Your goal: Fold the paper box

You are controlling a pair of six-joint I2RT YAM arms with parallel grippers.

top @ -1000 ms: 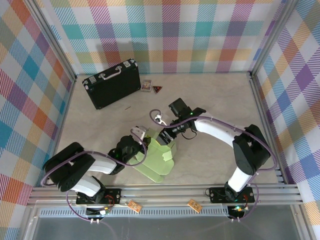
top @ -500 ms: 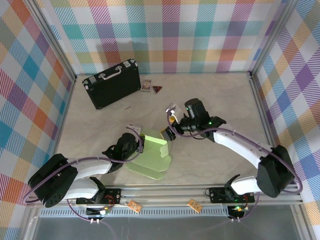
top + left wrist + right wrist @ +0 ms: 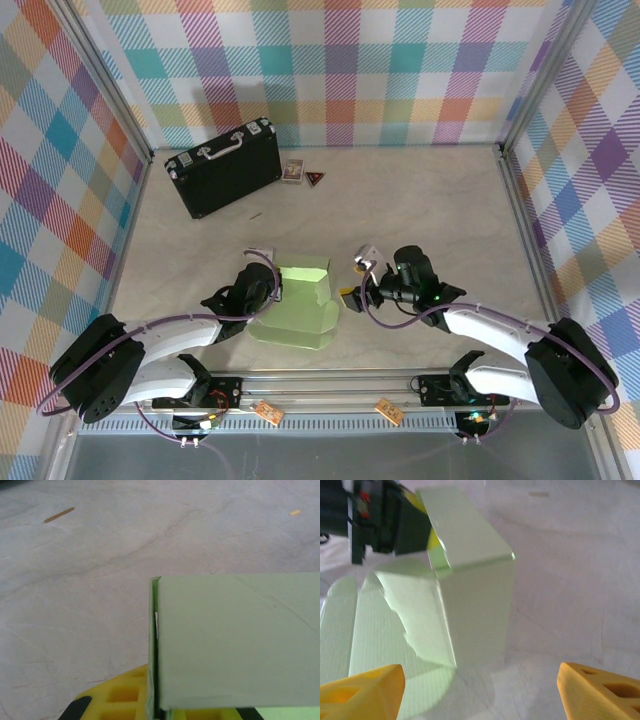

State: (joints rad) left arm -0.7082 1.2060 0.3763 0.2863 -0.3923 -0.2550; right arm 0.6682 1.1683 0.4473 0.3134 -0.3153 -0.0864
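Pinched shut at the left jaws on the raised wall of the paper box (image 3: pixel 297 300), with the card edge slotted between the yellow pads (image 3: pixel 120 700) at the bottom of the left wrist view. Spread wide at the right jaws and holding nothing, with yellow fingertips (image 3: pixel 362 690) in both bottom corners of the right wrist view and the box ahead, clear of them. Against a second ago: pulled back at the right jaws from over the card at centre frame to just right of it; shifted a little left and turned at the left jaws; stood up into a square-edged wall where only a tilted flap rose. Resting on the surface (image 3: pixel 440 200) low of centre in the top view. Counted: one paper box, one black briefcase (image 3: pixel 225 170) upper left, one small card (image 3: pixel 292 171) and one dark triangle (image 3: pixel 315 179) beside it, one thin stick (image 3: pixel 257 214).
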